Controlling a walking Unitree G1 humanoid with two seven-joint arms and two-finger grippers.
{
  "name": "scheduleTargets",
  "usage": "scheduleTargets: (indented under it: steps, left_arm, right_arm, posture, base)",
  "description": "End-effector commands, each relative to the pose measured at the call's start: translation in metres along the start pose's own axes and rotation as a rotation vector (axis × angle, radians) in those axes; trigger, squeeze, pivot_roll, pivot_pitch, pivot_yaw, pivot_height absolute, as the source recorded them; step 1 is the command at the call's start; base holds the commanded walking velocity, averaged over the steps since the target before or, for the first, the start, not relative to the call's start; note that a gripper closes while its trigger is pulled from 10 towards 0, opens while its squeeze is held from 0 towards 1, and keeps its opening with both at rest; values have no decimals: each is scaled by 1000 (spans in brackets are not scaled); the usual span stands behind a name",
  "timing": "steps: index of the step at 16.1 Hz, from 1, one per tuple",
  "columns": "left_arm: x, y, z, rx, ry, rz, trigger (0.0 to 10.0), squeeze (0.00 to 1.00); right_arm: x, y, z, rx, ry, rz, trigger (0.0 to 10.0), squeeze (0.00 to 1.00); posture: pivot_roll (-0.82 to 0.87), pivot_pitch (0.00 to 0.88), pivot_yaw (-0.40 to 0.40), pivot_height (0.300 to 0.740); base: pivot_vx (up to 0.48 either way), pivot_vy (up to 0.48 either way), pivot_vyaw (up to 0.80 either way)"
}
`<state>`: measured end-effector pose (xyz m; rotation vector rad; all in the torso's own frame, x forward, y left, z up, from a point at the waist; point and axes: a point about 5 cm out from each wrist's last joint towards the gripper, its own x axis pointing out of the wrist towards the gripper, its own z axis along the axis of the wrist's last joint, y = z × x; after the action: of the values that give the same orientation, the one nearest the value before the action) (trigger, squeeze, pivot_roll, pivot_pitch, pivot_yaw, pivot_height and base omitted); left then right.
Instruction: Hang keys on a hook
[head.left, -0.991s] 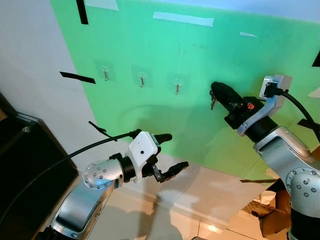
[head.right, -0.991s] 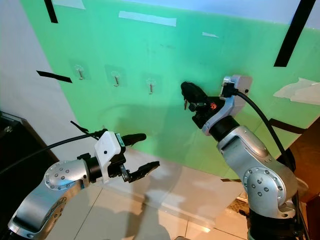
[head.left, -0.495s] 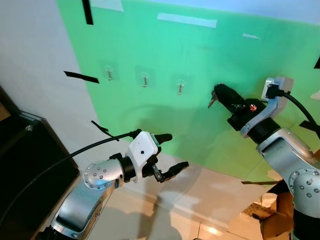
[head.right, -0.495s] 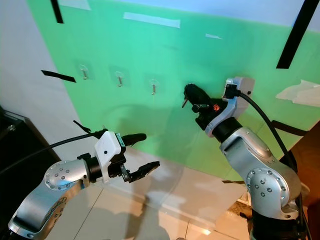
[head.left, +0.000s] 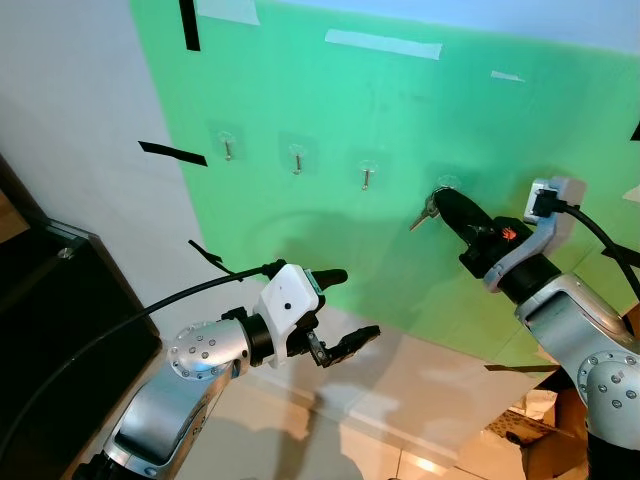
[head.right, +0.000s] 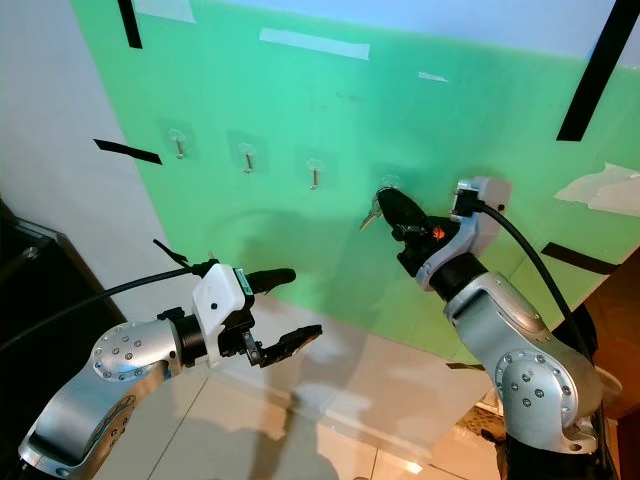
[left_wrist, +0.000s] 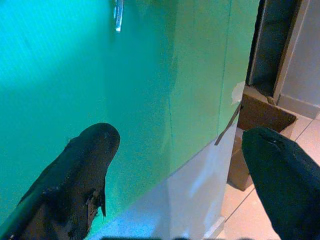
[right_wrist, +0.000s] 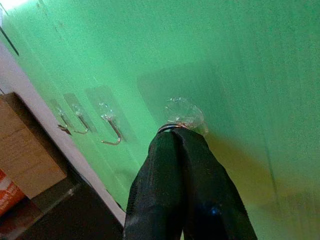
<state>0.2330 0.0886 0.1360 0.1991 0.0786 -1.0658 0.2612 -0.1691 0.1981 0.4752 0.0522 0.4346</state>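
Several small metal hooks sit in a row on the green wall panel: hook (head.left: 228, 148), hook (head.left: 296, 158), hook (head.left: 367, 177). A further clear hook pad (right_wrist: 185, 112) lies right at my right gripper's tip. My right gripper (head.left: 447, 205) is shut on the keys, pressed up near the wall. The key ring (right_wrist: 170, 128) shows at the fingertips, just under that pad. One key (head.left: 422, 213) sticks out to the left of the fingers. My left gripper (head.left: 352, 304) hangs lower, away from the wall, open with nothing in it.
A black cabinet (head.left: 60, 300) stands on the left. A cardboard box (head.left: 545, 425) sits on the floor at the lower right. Strips of black tape (head.left: 172, 153) mark the wall. Pale floor tiles (head.left: 400, 400) lie below the panel.
My right gripper has moved closer to the wall, up to the rightmost hook, and the key now tilts out to the left. The view shifted slightly. The left arm stayed still.
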Motion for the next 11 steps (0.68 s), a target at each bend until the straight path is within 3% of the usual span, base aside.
scheduleTargets:
  steps: [1,6,9,11]
  left_arm:
    - [1,1,3,15,1,-7,10000,322]
    - [2,1,4,15,0,-7,10000,322]
    - [2,1,4,14,-1,-6,10000,322]
    - [2,1,4,12,-2,-5,10000,322]
  right_arm:
    - [-3,-2,3,23,-17,0,10000,0]
    - [-6,-18,-5,57,16,-118,10000,0]
    - [-9,-24,0,139,-33,-134,10000,0]
    - [-11,-24,2,247,-84,-111,10000,0]
  posture:
    - [-84,0,6,740]
    - [-84,0,4,740]
    - [-84,0,4,740]
    - [-85,0,4,740]
  base:
    - [0,0,0]
    - [0,0,0]
    - [0,0,0]
    - [0,0,0]
